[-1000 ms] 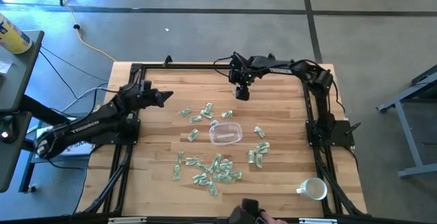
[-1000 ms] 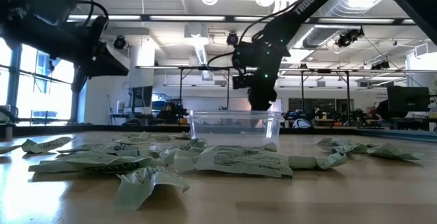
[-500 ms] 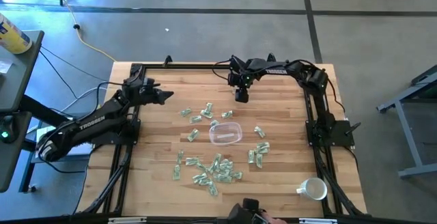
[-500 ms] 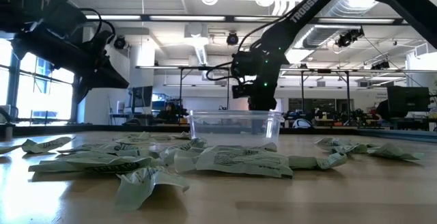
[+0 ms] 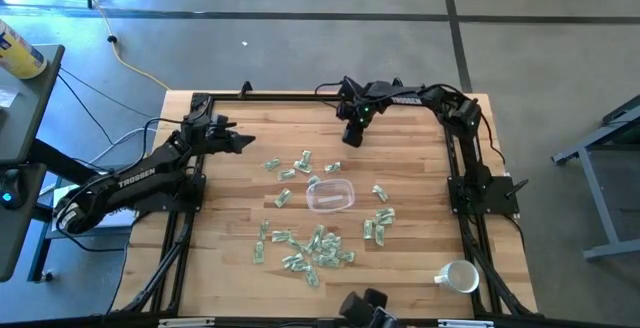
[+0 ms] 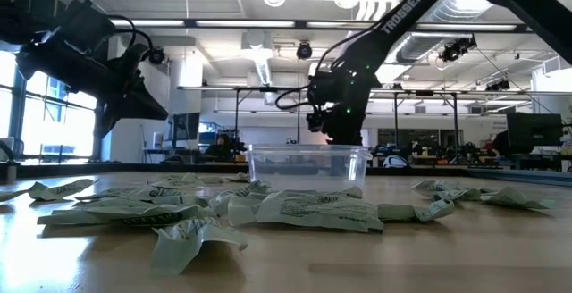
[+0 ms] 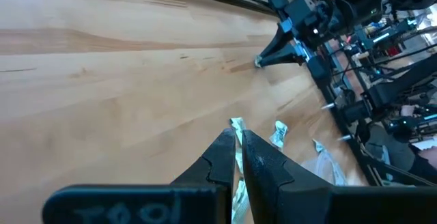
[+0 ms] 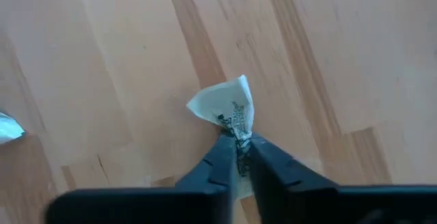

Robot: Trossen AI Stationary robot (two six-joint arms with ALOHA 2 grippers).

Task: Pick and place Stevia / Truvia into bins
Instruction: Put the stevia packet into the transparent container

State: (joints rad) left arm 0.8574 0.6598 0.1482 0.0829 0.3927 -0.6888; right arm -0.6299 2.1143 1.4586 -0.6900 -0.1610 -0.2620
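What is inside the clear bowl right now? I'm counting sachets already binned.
Seen from above, the clear bowl shows only pale plastic with no distinct sachet inside. In the low view its wall is hazy and sachets in front cover its base, so that part stays unseen.

This is a large robotics lab: behind the wooden table [image 6: 500,248] stand metal frames [image 6: 420,114], monitors [image 6: 534,132] and ceiling ducts [image 6: 447,47].

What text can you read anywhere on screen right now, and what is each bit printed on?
"TROSSEN": white letters on the left arm in the high view.
"TROSSEN": white letters on the right arm in the low view.
Print on the sachets on the table: too small to read.
Print on the sachet held in the right gripper: blurred, unreadable.
Yellow container beside the table: label unreadable.
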